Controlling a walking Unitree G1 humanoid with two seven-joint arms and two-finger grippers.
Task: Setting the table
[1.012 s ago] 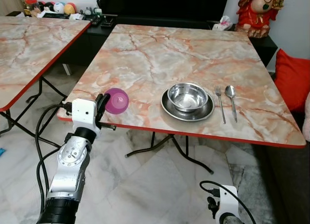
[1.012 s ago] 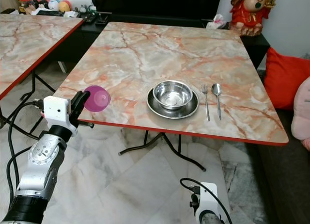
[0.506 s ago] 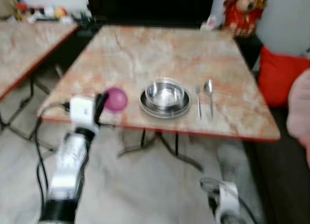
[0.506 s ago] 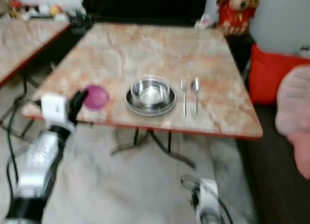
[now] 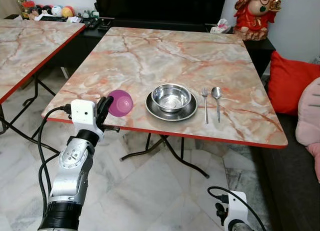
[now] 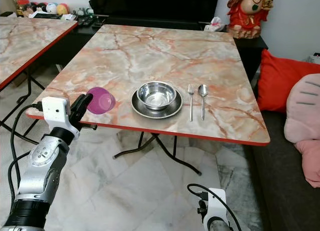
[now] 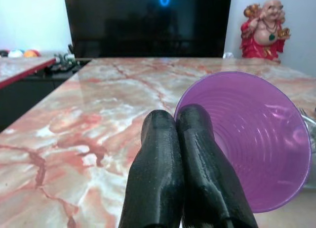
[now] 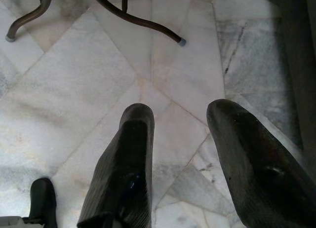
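Camera shifted; left gripper (image 5: 106, 109) still at table (image 5: 165, 51) near edge, fingers pinching purple cup (image 5: 120, 103) rim, cup tilted, base hidden. Right gripper (image 8: 185, 154) hangs low over floor, fingers apart.

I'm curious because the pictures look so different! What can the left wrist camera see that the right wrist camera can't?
Left wrist view: the left end effector, its black fingers pinched on the rim of the purple cup, above the marble table, with a dark screen and a red statue behind.

Right wrist view: the right end effector, fingers apart and holding nothing, over the tiled floor and a table leg.

Both share two black fingers at the front.
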